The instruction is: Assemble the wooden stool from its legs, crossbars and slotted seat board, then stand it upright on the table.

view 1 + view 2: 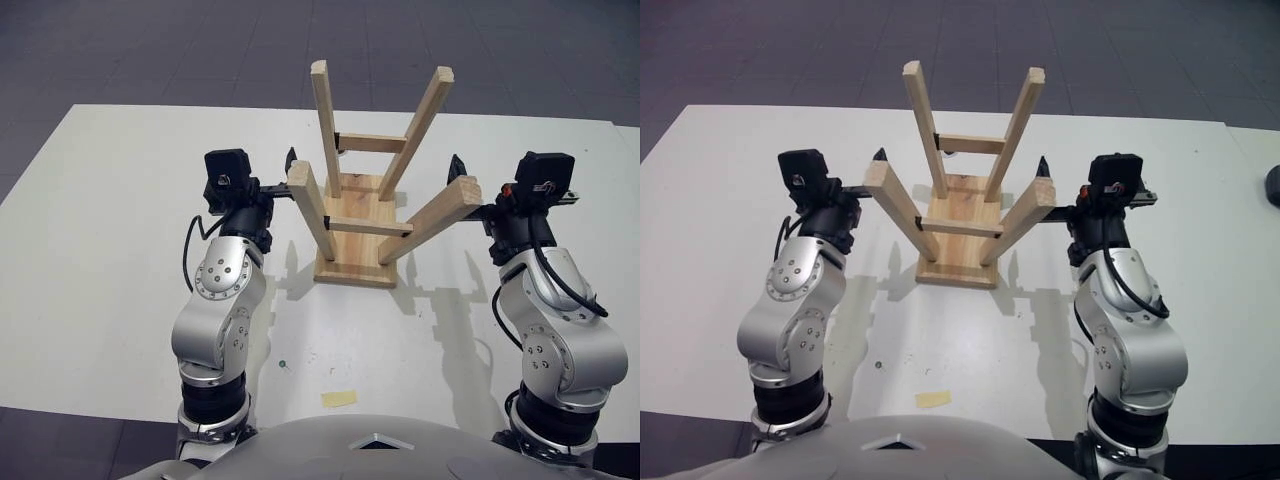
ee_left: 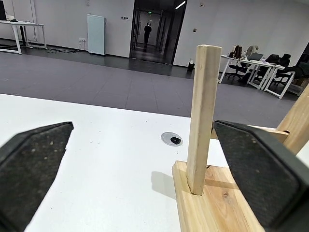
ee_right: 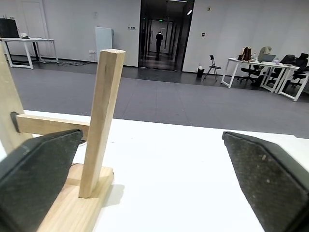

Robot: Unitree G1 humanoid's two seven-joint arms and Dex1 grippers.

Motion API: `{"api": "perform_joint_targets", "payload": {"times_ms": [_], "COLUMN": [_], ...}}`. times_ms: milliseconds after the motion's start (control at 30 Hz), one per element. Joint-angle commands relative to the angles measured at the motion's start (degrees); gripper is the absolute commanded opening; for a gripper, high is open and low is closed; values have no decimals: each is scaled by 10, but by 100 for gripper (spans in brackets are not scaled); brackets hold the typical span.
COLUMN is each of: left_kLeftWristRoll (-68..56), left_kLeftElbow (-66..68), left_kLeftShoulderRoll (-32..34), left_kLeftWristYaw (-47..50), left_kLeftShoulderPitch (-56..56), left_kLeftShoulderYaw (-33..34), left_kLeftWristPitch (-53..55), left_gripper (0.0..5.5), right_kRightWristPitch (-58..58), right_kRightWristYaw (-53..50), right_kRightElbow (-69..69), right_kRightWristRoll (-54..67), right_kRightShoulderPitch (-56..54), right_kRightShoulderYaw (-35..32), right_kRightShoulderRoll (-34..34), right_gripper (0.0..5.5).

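**Position.** The left gripper (image 2: 143, 126) and the right gripper (image 3: 152, 133) are each spread wide and hold nothing. Both hover above the table. The pale wooden stool (image 1: 352, 266) stands upside down between them, with its seat flat on the table and its legs pointing up.
- The left gripper sits just beside the top of the near left leg (image 1: 311, 208), on its outer side.
- The right gripper sits just beside the top of the near right leg (image 1: 443, 213), on its outer side.
- Contact between the fingers and these legs cannot be determined.

**Count.**
- Four square-section wooden legs (image 1: 326, 125), splayed outward from the seat.
- Two thin wooden crossbars (image 1: 372, 143). One joins the near pair of legs and one joins the far pair.
- One rectangular seat board (image 2: 212, 203), with the legs set in at its corners.

**Surface.**
- The white rectangular table (image 1: 120, 200) carries the stool near its middle.
- A small yellow paper scrap (image 1: 338, 398) lies near the front edge, well apart from the stool.
- A round metal cable port (image 2: 171, 139) is set in the tabletop beyond the stool.

**Room.**
- Dark grey floor (image 1: 150, 50) surrounds the table.
- Farther back are white walls, a white upright panel (image 2: 96, 27), a dark open doorway (image 3: 164, 34), and white desks (image 3: 251, 64) with office chairs.
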Motion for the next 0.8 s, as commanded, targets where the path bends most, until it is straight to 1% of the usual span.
{"api": "perform_joint_targets", "payload": {"times_ms": [33,233,367,533,700,800], "left_kLeftWristRoll": [-3,9,20,21,20,22], "left_kLeftElbow": [31,110,170,251,310,349], "left_kLeftShoulderRoll": [-20,-37,-40,-41,-37,-32], "left_kLeftWristYaw": [-22,-28,-37,-53,-70,-77], "left_kLeftShoulderPitch": [-12,-52,-81,-135,-173,-192], "left_kLeftShoulderYaw": [-41,-44,-47,-30,-16,4], "left_kLeftWristPitch": [-7,-41,-73,-109,-134,-154], "left_gripper": [540,540,540,540,540,540], "right_kRightWristPitch": [12,26,22,-33,-95,-128], "right_kRightWristYaw": [22,22,17,6,-3,-10], "right_kRightElbow": [17,33,58,163,266,305], "right_kRightWristRoll": [9,-9,-26,-73,-116,-133], "right_kRightShoulderPitch": [-46,-70,-86,-132,-169,-179], "right_kRightShoulderYaw": [50,75,76,79,65,61], "right_kRightShoulderRoll": [22,53,77,103,117,123], "right_gripper": [538,538,538,538,538,538]}}
